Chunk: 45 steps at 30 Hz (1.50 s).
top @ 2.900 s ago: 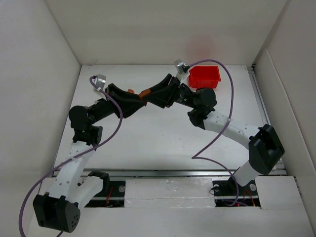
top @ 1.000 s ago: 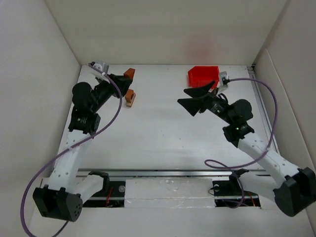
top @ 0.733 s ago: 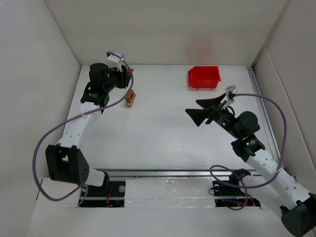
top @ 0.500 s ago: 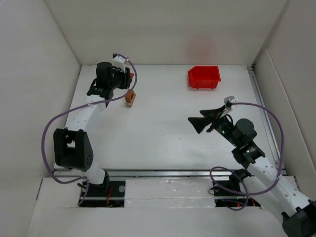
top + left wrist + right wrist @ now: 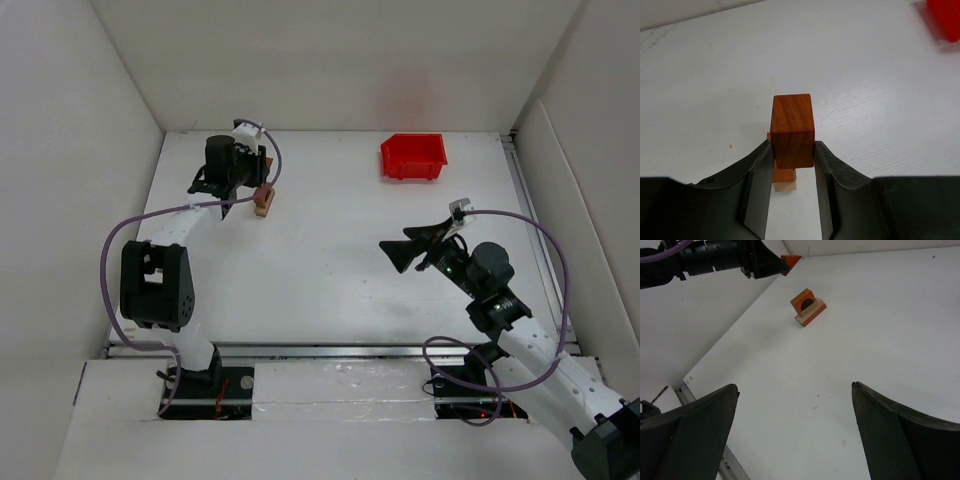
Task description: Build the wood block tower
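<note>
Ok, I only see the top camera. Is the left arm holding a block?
Observer: Yes, the left wrist view shows the left end effector shut on a reddish-brown block, the tower behind it.
Operator: What's the tower made of?
Observer: The right wrist view shows a tan slab under a reddish-brown top piece with a dark round middle.
Operator: Is the block on it yet?
Observer: No, that view shows them apart.

Smooth wood block (image 5: 792,130), matt table (image 5: 880,100)

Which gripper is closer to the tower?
Left. The left gripper, holding a reddish-brown block, hovers close over the tower; the right gripper stands open far across the table.
</note>
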Motion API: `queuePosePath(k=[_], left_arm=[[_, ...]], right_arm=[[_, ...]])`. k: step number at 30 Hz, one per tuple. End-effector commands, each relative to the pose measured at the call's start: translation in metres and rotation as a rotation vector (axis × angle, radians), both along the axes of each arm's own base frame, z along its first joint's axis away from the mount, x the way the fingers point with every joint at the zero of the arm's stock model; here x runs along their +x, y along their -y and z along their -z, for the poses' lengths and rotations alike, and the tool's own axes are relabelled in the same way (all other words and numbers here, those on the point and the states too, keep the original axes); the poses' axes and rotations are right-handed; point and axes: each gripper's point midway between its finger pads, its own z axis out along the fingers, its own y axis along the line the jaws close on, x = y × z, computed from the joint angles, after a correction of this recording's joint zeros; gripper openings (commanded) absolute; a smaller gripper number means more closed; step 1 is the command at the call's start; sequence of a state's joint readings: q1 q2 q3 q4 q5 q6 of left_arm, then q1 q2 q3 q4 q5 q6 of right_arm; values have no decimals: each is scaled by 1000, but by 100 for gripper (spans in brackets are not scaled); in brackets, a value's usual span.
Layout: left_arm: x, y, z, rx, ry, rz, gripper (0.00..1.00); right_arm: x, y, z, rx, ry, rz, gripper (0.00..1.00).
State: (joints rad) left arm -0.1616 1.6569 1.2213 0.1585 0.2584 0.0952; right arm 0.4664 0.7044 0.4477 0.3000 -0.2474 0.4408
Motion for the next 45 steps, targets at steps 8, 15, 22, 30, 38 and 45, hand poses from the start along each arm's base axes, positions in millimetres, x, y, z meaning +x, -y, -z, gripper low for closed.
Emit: queuePosePath(k=[8,15,22,30,38,45], left_arm=[[8,-7,14,43,20,-16,6],[9,-12,32,72,-7,-31,11],[7,-15,50,85,-47,-46,11],[3,-23,54,113,-46,-80,15],[5,-25,52,128,-44,-78,20],[4,-22,53,121,-51,-66,23]], right_arm=[[1,0,-19,21,66,7,100],[2,2,-18,20,65,12,100],[1,2,-18,20,65,14,100],[0,1,-18,17,65,2,100],[-1,0,-18,17,65,-2,100],[-1,0,-18,15,65,-3,100]])
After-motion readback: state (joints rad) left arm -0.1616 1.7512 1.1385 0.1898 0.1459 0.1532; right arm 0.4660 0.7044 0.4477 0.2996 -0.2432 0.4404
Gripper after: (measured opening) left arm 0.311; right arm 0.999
